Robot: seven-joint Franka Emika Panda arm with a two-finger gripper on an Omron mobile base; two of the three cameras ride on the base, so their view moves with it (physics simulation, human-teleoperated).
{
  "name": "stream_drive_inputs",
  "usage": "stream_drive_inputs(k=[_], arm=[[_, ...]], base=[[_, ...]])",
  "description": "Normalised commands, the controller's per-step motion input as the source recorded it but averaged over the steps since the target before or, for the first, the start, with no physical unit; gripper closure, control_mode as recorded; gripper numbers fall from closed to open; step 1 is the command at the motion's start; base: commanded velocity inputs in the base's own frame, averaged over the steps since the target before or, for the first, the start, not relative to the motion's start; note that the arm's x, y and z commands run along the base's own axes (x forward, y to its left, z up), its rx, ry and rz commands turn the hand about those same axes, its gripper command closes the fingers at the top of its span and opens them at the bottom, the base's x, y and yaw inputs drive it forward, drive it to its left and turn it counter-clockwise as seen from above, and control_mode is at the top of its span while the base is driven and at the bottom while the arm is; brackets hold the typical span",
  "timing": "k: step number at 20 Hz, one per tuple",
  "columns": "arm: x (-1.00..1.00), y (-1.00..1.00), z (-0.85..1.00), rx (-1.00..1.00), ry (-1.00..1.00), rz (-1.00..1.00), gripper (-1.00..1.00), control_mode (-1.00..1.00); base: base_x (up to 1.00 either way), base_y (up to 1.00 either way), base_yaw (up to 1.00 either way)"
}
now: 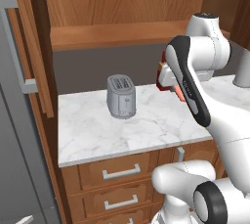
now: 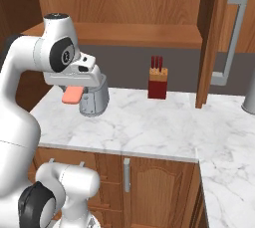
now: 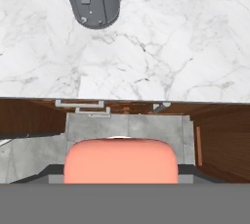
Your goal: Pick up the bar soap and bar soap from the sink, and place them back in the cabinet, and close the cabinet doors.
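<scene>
I am gripping 1 bar soap (image 2: 72, 94) in my gripper (image 2: 74, 94) above the counter (image 2: 149, 122), carrying it; next I judge lifting it onto the cabinet (image 2: 124, 34) shelf.

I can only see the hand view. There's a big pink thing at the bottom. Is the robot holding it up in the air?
Observer: Yes. The gripper holds the salmon-pink bar soap above the white marble counter.
Operator: What's the grey round thing at the top?
Observer: A grey metal toaster, standing upright on the counter.
Operator: Is the cupboard open?
Observer: Yes. The brown wooden cabinet's plank shelf shows above the counter, and one brown panelled cabinet door swings out.
Operator: Anything else on the counter?
Observer: A dark red knife block by the wall.
</scene>
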Motion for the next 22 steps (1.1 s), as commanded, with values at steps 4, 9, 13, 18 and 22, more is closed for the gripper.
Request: stream_drive_inputs(k=[4, 9, 13, 18, 22], arm=[[0.0, 0.0, 0.0, 0.0, 0.0, 0.0, 1.0, -1.0], [0.0, 0.0, 0.27, 0.0, -0.1, 0.0, 1.0, -1.0], [0.0, 0.0, 0.44, 0.0, -0.2, 0.0, 1.0, -1.0], [0.15, 0.0, 0.42, 0.0, -0.19, 0.0, 1.0, -1.0], [0.45, -0.03, 0.22, 0.0, -0.18, 0.0, 1.0, -1.0]], base=[[0.0, 0.0, 0.0], [0.0, 0.0, 0.0], [0.0, 0.0, 0.0], [0.0, 0.0, 0.0], [0.0, 0.0, 0.0]])
